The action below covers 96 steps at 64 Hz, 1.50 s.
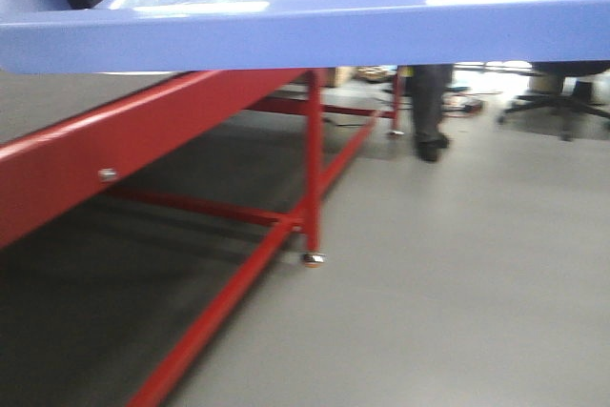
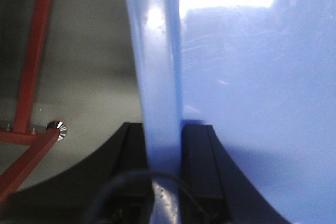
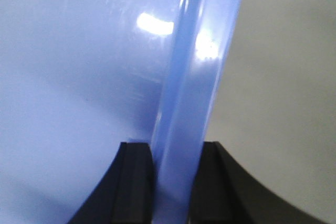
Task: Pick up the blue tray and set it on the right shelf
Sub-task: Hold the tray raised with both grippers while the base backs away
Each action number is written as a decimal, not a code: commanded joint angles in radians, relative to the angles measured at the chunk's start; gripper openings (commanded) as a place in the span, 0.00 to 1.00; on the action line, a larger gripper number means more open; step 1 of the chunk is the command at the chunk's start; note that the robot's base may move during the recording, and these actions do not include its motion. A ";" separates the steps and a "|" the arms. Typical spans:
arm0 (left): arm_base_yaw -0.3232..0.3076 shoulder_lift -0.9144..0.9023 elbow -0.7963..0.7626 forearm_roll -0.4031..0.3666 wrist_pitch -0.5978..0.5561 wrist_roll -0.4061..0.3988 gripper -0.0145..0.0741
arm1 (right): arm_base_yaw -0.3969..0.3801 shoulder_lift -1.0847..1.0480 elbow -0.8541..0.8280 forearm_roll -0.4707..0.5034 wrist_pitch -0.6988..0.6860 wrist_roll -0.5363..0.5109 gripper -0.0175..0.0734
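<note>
Right, you're mid-carry: the blue tray (image 1: 305,26) is held up in the air near the red-framed counter (image 1: 143,131). The left tool (image 2: 164,153) is clamped on one end rim, the right tool (image 3: 176,169) on the opposite rim. The right shelf isn't in view, so next you'll prob. need to turn toward it w/ both ends level.

left hand (image 2: 164,132) clamping blue tray (image 2: 252,103) rim; red frame (image 2: 34,51) at left; grey floor (image 2: 89,51)
</note>
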 commanded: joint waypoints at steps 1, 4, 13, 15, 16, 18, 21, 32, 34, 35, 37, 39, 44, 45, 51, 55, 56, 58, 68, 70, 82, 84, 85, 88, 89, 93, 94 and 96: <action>-0.016 -0.033 -0.023 -0.006 0.102 0.027 0.11 | 0.009 -0.031 -0.032 0.006 -0.073 -0.026 0.26; -0.016 -0.033 -0.023 -0.006 0.102 0.027 0.11 | 0.009 -0.031 -0.032 0.006 -0.074 -0.025 0.26; -0.016 -0.033 -0.023 -0.006 0.102 0.027 0.11 | 0.009 -0.031 -0.032 0.006 -0.074 -0.025 0.26; -0.016 -0.033 -0.023 -0.006 0.102 0.027 0.11 | 0.009 -0.031 -0.032 0.006 -0.074 -0.025 0.26; -0.016 -0.033 -0.023 -0.006 0.102 0.027 0.11 | 0.009 -0.031 -0.032 0.006 -0.074 -0.025 0.26; -0.016 -0.033 -0.023 -0.006 0.102 0.027 0.11 | 0.009 -0.031 -0.032 0.006 -0.074 -0.025 0.26; -0.016 -0.033 -0.023 -0.006 0.102 0.027 0.11 | 0.009 -0.031 -0.032 0.006 -0.074 -0.025 0.26; -0.016 -0.033 -0.023 -0.006 0.102 0.027 0.11 | 0.009 -0.031 -0.032 0.006 -0.074 -0.025 0.26; -0.016 -0.033 -0.023 -0.006 0.102 0.027 0.11 | 0.009 -0.031 -0.032 0.006 -0.074 -0.025 0.26; -0.016 -0.033 -0.023 -0.006 0.102 0.027 0.11 | 0.009 -0.031 -0.032 0.006 -0.074 -0.025 0.26; -0.016 -0.033 -0.023 -0.006 0.102 0.027 0.11 | 0.009 -0.031 -0.032 0.006 -0.074 -0.025 0.26; -0.016 -0.033 -0.023 -0.006 0.102 0.027 0.11 | 0.009 -0.031 -0.032 0.006 -0.074 -0.025 0.26; -0.016 -0.033 -0.023 -0.006 0.102 0.027 0.11 | 0.009 -0.031 -0.032 0.006 -0.074 -0.025 0.26; -0.016 -0.033 -0.023 -0.006 0.102 0.027 0.11 | 0.009 -0.031 -0.032 0.006 -0.074 -0.025 0.26; -0.016 -0.033 -0.023 -0.006 0.102 0.027 0.11 | 0.009 -0.031 -0.032 0.006 -0.074 -0.025 0.26; -0.016 -0.033 -0.023 -0.006 0.102 0.027 0.11 | 0.009 -0.031 -0.032 0.006 -0.074 -0.025 0.26; -0.016 -0.033 -0.023 -0.006 0.102 0.027 0.11 | 0.009 -0.031 -0.032 0.006 -0.074 -0.025 0.26; -0.016 -0.033 -0.023 -0.006 0.102 0.027 0.11 | 0.009 -0.031 -0.032 0.006 -0.074 -0.025 0.26; -0.016 -0.033 -0.023 -0.010 0.102 0.027 0.11 | 0.009 -0.031 -0.032 0.006 -0.074 -0.025 0.26; -0.016 -0.033 -0.023 -0.012 0.102 0.027 0.11 | 0.009 -0.031 -0.032 0.006 -0.074 -0.025 0.26; -0.016 -0.033 -0.023 -0.035 0.102 0.027 0.11 | 0.009 -0.031 -0.032 0.006 -0.074 -0.025 0.26; -0.016 -0.033 -0.023 -0.038 0.102 0.027 0.11 | 0.009 -0.031 -0.032 0.006 -0.074 -0.025 0.26; -0.016 -0.033 -0.023 -0.040 0.102 0.027 0.11 | 0.009 -0.031 -0.032 0.006 -0.074 -0.025 0.26; -0.016 -0.033 -0.023 -0.042 0.102 0.027 0.11 | 0.009 -0.031 -0.032 0.006 -0.074 -0.025 0.26; -0.016 -0.033 -0.023 -0.044 0.102 0.027 0.11 | 0.009 -0.031 -0.032 0.006 -0.074 -0.025 0.26; -0.016 -0.033 -0.023 -0.046 0.102 0.027 0.11 | 0.009 -0.031 -0.032 0.006 -0.074 -0.025 0.26; -0.016 -0.033 -0.023 -0.046 0.102 0.027 0.11 | 0.009 -0.031 -0.032 0.006 -0.074 -0.025 0.26; -0.016 -0.033 -0.023 -0.046 0.102 0.027 0.11 | 0.009 -0.031 -0.032 0.006 -0.074 -0.025 0.26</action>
